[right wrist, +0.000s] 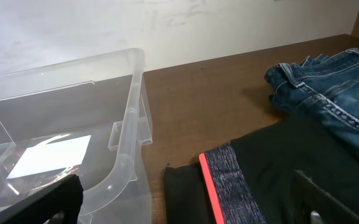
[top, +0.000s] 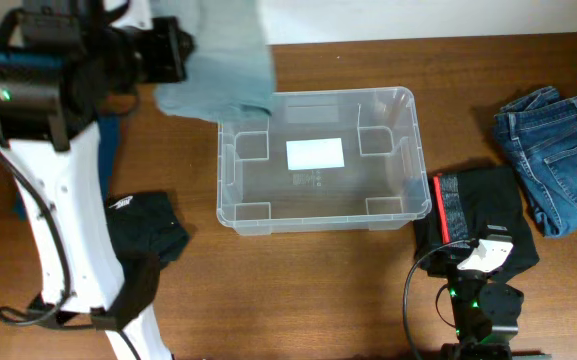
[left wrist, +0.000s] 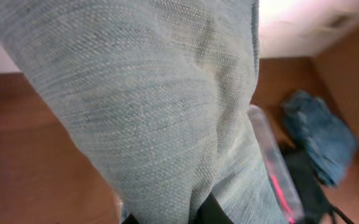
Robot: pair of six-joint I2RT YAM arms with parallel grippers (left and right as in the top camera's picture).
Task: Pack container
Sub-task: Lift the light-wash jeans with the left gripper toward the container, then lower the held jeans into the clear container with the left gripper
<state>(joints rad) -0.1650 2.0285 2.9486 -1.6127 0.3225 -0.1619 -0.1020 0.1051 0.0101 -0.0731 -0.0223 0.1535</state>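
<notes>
The container (top: 420, 150), a clear plastic tub with a white label (top: 315, 153) on its base, stands mid-table with nothing inside. My left gripper (top: 181, 50) is shut on a light grey-blue garment (top: 223, 60) held high beyond the tub's far left corner; the cloth hangs over that corner. In the left wrist view this garment (left wrist: 142, 106) covers the middle of the frame and only dark fingertips (left wrist: 211, 213) show. My right gripper (top: 483, 255) stands open just over a black garment with a red stripe (top: 473, 200), right of the tub. In the right wrist view its fingers (right wrist: 48, 199) straddle the garment (right wrist: 254, 180) beside the tub's rim (right wrist: 124, 155).
Folded blue jeans (top: 553, 150) lie at the far right, also seen as jeans (right wrist: 328, 93) in the right wrist view. Another black garment (top: 148, 225) lies left of the tub beside the left arm's white base. A dark blue item (top: 108, 140) shows under the left arm.
</notes>
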